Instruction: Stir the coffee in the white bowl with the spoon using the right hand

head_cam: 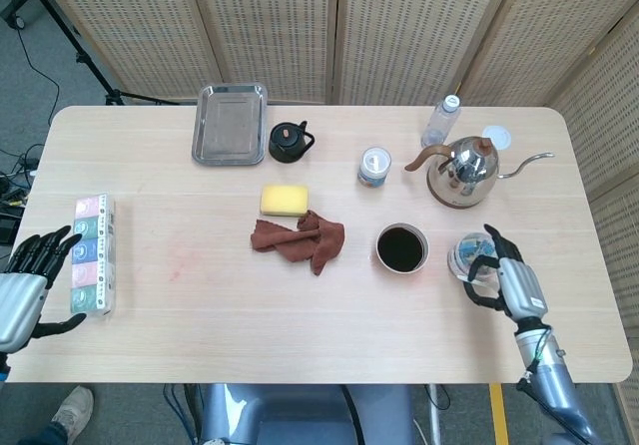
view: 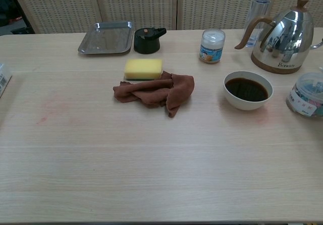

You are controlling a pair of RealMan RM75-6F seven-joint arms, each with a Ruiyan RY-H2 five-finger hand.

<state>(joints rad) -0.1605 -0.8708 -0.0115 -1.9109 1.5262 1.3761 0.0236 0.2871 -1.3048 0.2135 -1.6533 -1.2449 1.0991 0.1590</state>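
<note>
The white bowl [head_cam: 401,248] [view: 248,90] of dark coffee stands right of the table's centre. My right hand [head_cam: 504,280] hovers just right of it in the head view, beside and partly over a clear jar [head_cam: 467,252]. A thin white piece, the spoon [head_cam: 473,276], shows pinched at the thumb, and most of it is hidden by the hand. My left hand [head_cam: 25,283] hovers at the table's left edge with its fingers spread, holding nothing. The chest view shows neither hand.
A steel kettle [head_cam: 464,171], water bottle [head_cam: 441,121] and small white-lidded jar [head_cam: 374,166] stand behind the bowl. A brown cloth [head_cam: 300,238] and yellow sponge [head_cam: 284,200] lie mid-table. Metal tray [head_cam: 230,124], black teapot [head_cam: 290,143] and a tissue pack [head_cam: 91,253] sit further left.
</note>
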